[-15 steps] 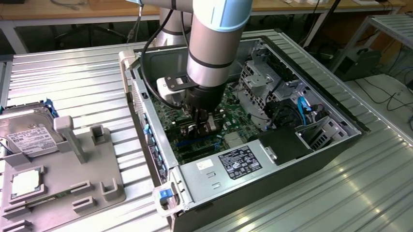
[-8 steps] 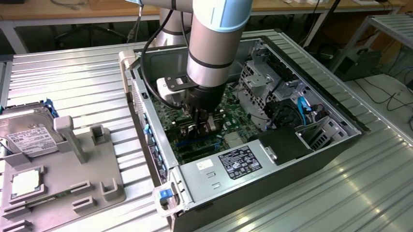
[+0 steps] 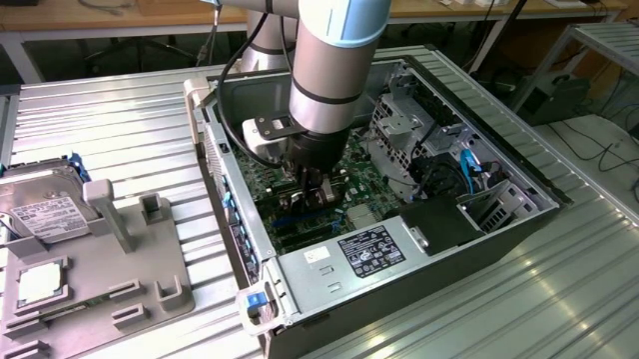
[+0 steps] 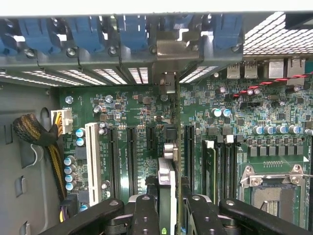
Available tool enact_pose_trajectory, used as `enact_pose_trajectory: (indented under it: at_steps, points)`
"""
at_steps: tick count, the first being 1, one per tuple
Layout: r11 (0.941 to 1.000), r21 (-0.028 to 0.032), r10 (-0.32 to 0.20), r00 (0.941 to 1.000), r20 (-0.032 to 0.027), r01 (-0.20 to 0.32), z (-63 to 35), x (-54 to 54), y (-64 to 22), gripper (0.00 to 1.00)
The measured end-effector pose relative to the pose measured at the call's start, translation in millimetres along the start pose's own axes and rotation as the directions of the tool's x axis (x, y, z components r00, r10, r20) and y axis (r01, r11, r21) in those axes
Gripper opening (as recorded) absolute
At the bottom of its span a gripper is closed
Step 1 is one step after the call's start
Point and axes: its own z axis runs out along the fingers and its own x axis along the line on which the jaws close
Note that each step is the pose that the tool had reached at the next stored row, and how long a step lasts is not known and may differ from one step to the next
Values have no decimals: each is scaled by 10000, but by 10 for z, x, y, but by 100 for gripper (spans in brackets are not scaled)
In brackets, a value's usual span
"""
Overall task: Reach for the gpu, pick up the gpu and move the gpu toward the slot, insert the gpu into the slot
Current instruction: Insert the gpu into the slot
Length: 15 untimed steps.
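Fingers (image 4: pixel 146 215) closed on the gpu (image 4: pixel 166 181), gripper (image 4: pixel 166 218) holding it edge-on, low over the motherboard (image 4: pixel 122 112) inside the case (image 3: pixel 479 247). Bracket end points at the rear case wall. Judgement: keep card square to the slot, press straight down. Arm (image 3: pixel 325 67) near vertical, wrist down

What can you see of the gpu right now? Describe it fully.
The gpu stands on edge inside the open computer case, seen edge-on from above: a thin card with a silver metal bracket reaching the case's rear wall. The gripper has its black fingers shut on either side of it, above the green motherboard.
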Motion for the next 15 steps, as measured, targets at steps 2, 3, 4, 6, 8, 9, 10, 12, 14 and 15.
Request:
enact_pose_trajectory:
  at_steps: [2, 3, 4, 6, 8, 9, 10, 12, 14, 15]
  points:
    - [10000, 1, -1, 10000, 1, 1, 1, 0, 0, 27]
    - [10000, 1, 0, 10000, 1, 0, 1, 0, 0, 27]
    - [10000, 1, 0, 10000, 1, 0, 1, 0, 0, 27]
    - [10000, 1, 0, 10000, 2, 0, 1, 0, 0, 27]
    - [10000, 1, 0, 10000, 2, 0, 1, 0, 0, 27]
    - [10000, 1, 0, 10000, 2, 0, 1, 0, 0, 27]
    - [10000, 1, 0, 10000, 2, 0, 1, 0, 0, 27]
    - [10000, 2, 0, 10000, 3, 0, 1, 0, 0, 27]
    - [10000, 2, 0, 10000, 2, 0, 1, 0, 0, 27]
    - [10000, 2, -3, 10000, 3, 3, 1, -6, 0, 27]
